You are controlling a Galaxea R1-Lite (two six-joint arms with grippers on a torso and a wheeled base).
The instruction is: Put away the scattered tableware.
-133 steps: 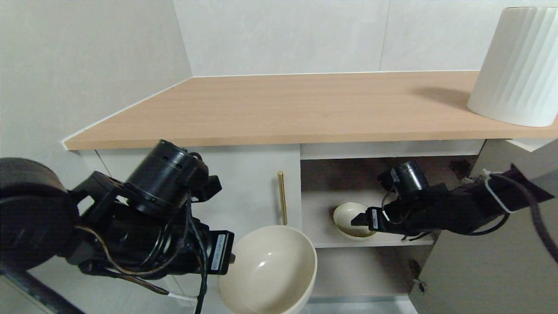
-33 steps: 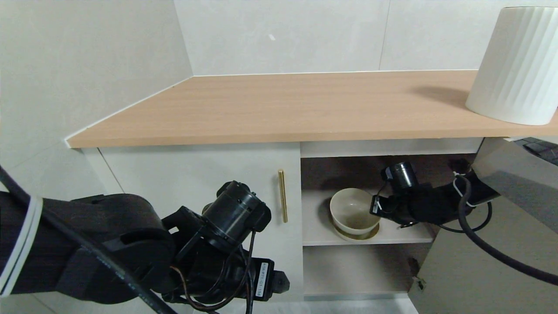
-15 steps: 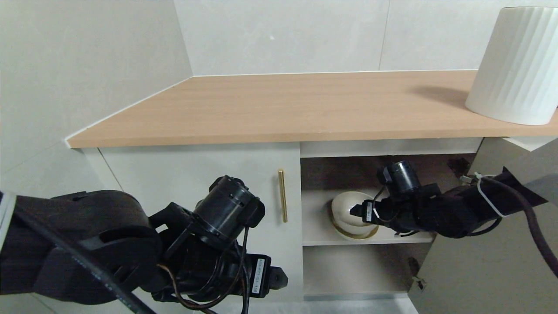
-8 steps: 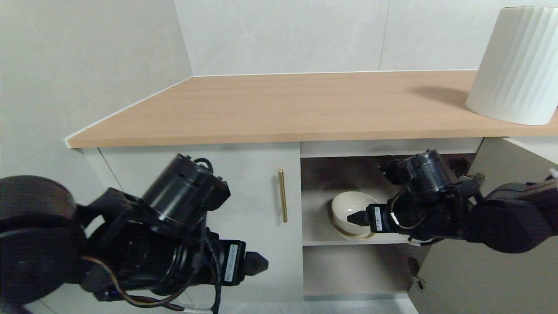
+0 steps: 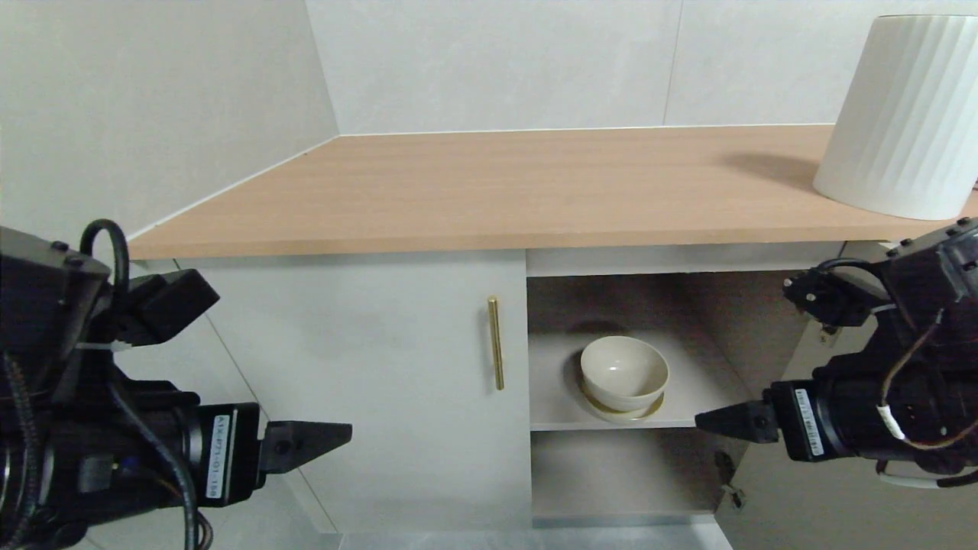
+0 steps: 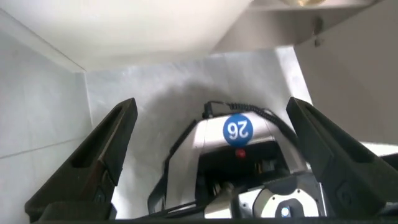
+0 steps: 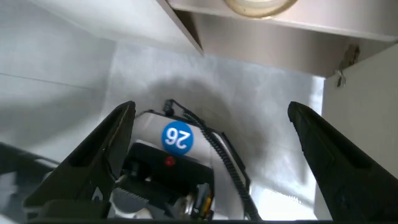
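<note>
Left gripper (image 5: 330, 437): we see it low at 8 o'clock in the head view, in front of the closed cabinet door (image 5: 359, 382); its fingers (image 6: 93, 168) are spread wide and hold nothing.
Right gripper (image 5: 717, 420): low at 4 o'clock, outside the open compartment, fingers (image 7: 93, 168) spread wide and bare.
Brass handle (image 5: 495, 344): upright on the closed door's edge, near 6 o'clock.
Bowl (image 5: 624, 372): we find it upright on a saucer (image 5: 620, 415) on the cabinet shelf (image 5: 695, 397), at 10 o'clock from the right gripper, apart from it.
Countertop (image 5: 497, 183): above the cabinet.
White ribbed container (image 5: 901, 114): on the countertop at 2 o'clock.
</note>
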